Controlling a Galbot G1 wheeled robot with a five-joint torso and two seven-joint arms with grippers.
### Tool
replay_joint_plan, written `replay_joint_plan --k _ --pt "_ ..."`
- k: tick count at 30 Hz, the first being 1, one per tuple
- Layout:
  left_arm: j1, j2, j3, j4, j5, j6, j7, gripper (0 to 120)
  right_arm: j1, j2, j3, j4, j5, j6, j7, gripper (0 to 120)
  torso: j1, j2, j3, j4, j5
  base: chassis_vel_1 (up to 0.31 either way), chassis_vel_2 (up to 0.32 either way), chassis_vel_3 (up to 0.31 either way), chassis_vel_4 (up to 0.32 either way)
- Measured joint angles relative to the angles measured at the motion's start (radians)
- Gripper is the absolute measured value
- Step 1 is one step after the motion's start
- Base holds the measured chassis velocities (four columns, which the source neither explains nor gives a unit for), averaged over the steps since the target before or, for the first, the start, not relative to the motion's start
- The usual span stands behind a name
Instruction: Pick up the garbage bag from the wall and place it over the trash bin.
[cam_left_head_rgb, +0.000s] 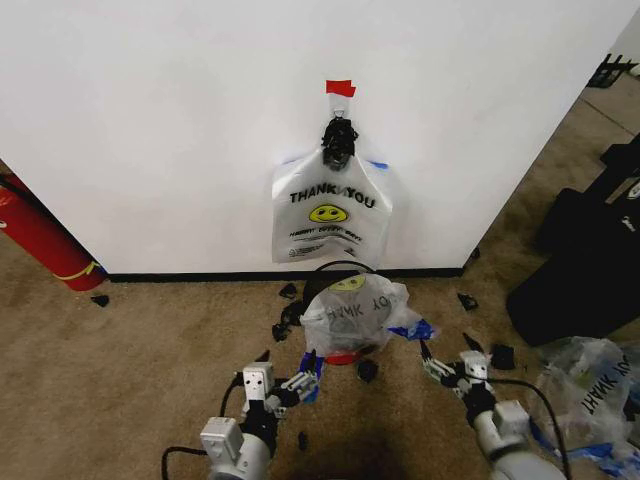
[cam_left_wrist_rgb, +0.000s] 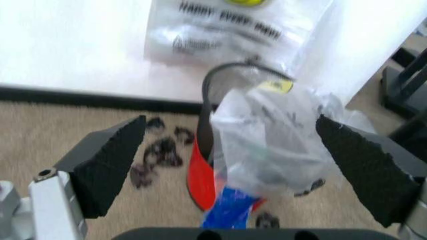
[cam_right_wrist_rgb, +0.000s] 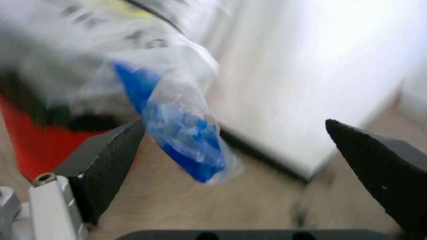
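One garbage bag, white with "THANK YOU" and a yellow smiley, hangs on the wall from a black clip under a red tape piece. Below it stands the trash bin with a red base; a second crumpled bag of the same kind lies draped over it. My left gripper is open, low in front of the bin on its left. My right gripper is open on the bin's right. In the left wrist view the bin and draped bag sit between the wide pads. The right wrist view shows the bag's blue trim.
A long red cylinder leans at the wall's left. Black cases and a clear "THANK YOU" bag lie at the right. Small black scraps are scattered on the carpet around the bin. The wall's corner is to the right.
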Motion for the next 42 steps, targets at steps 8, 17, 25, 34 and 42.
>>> replay_joint_plan --k 8,17,25,34,42 --pt "-0.043 -0.022 0.011 0.024 0.019 -0.034 0.006 100 0.148 0.059 0.066 -0.199 -0.600 0.381 0.125 100 0.000 0.000 0.000 0.0000 -0.0001 0.000 0.000 0.000 0.000" --pt "-0.063 -0.029 0.008 0.016 -0.017 -0.033 0.011 100 0.305 0.050 0.006 -0.284 -0.908 0.449 0.230 100 0.000 0.000 0.000 0.0003 0.0000 0.000 0.000 0.000 0.000" --pt "-0.059 -0.040 0.003 0.009 -0.027 -0.028 0.010 100 0.361 0.042 -0.044 -0.337 -0.936 0.440 0.228 100 0.000 0.000 0.000 0.0002 0.0000 0.000 0.000 0.000 0.000" --pt "-0.056 -0.040 -0.002 0.000 -0.035 -0.024 0.008 100 0.384 0.051 -0.080 -0.347 -0.926 0.435 0.225 100 0.000 0.000 0.000 0.0003 0.0000 0.000 0.000 0.000 0.000" --pt "-0.057 -0.039 -0.001 0.004 -0.039 -0.022 0.008 100 0.366 0.027 -0.091 -0.286 -0.907 0.432 0.206 100 0.000 0.000 0.000 0.0007 0.0001 0.000 0.000 0.000 0.000"
